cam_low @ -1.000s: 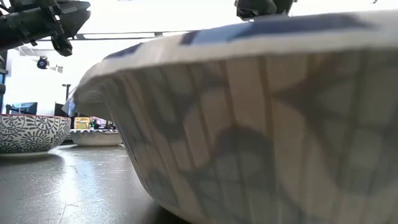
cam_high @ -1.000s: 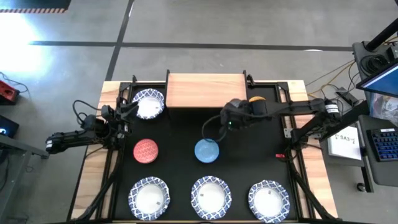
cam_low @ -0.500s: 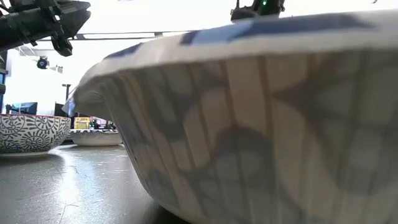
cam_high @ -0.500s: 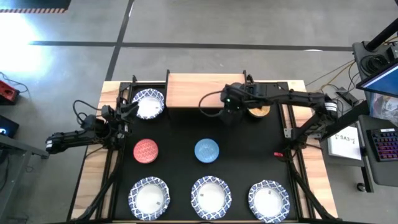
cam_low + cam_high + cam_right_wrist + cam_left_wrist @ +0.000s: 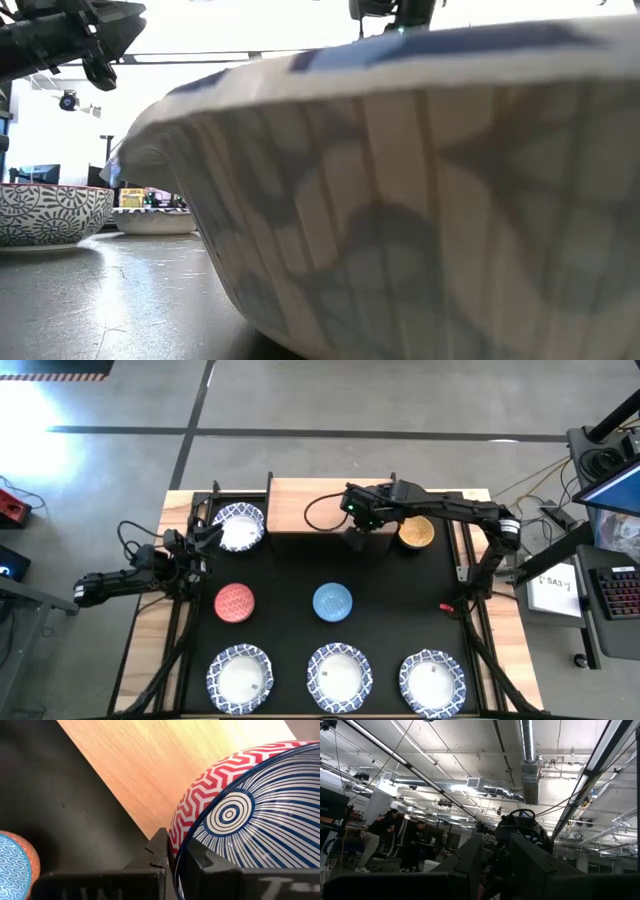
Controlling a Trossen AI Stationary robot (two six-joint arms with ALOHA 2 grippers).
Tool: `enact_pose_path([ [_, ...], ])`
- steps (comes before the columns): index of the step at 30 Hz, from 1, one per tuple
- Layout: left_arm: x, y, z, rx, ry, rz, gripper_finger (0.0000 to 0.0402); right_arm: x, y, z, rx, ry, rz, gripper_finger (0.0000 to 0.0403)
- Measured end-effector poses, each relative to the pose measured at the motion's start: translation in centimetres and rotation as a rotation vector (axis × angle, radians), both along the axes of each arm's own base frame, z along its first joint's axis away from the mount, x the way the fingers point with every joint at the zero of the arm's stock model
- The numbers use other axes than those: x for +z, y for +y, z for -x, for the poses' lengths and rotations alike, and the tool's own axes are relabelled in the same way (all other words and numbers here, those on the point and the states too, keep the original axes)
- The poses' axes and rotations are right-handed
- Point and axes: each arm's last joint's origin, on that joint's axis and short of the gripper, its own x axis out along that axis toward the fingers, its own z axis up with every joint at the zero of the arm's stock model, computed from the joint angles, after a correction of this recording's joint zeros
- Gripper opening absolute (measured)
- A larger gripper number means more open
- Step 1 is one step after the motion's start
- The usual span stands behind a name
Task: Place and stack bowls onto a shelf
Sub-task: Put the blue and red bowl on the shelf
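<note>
Scene: a table (image 5: 150,630) with a black mat, seen from above, two dark robot arms reaching in from the sides
Shelf: a light wood shelf (image 5: 310,505) at the far edge of the mat, its top bare
Right hand: the right hand (image 5: 362,532) hangs over the shelf's front right part, its fingers (image 5: 157,852) pinched shut on the rim of a small bowl (image 5: 240,820), red zigzag outside, blue lines inside
Left hand: the left hand (image 5: 205,535) waits beside a wide white bowl (image 5: 238,526) at the mat's far left; whether it is open I cannot tell
Other bowls: a red bowl (image 5: 235,602) and a blue bowl (image 5: 332,602) mid-mat, a yellow-tan bowl (image 5: 416,532) just right of the shelf, three wide white bowls along the near edge (image 5: 340,678)
Doing it well: probably best to carry the held bowl fully over the wood, lower it level until its base rests flat, then open and lift straight up
</note>
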Motion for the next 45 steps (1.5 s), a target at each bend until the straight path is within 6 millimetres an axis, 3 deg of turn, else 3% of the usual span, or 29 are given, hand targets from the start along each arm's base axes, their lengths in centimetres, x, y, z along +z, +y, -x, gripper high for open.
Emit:
enact_pose_path([
  [15,0.0,0.0,0.0,0.0,0.0,0.0,0.0082,0.7,-1.4,-2.6,-0.007,0.264,-0.075,0.0013],
  [38,0.0,0.0,0.0,0.0,-0.001,0.0,0.0082,0.5,-2.4,-3.0,0.009,0.236,-0.059,0.0014],
  [45,0.0,0.0,0.0,0.0,0.0,0.0,0.0082,-0.2,-2.5,-3.3,0.021,0.232,-0.051,0.0047],
])
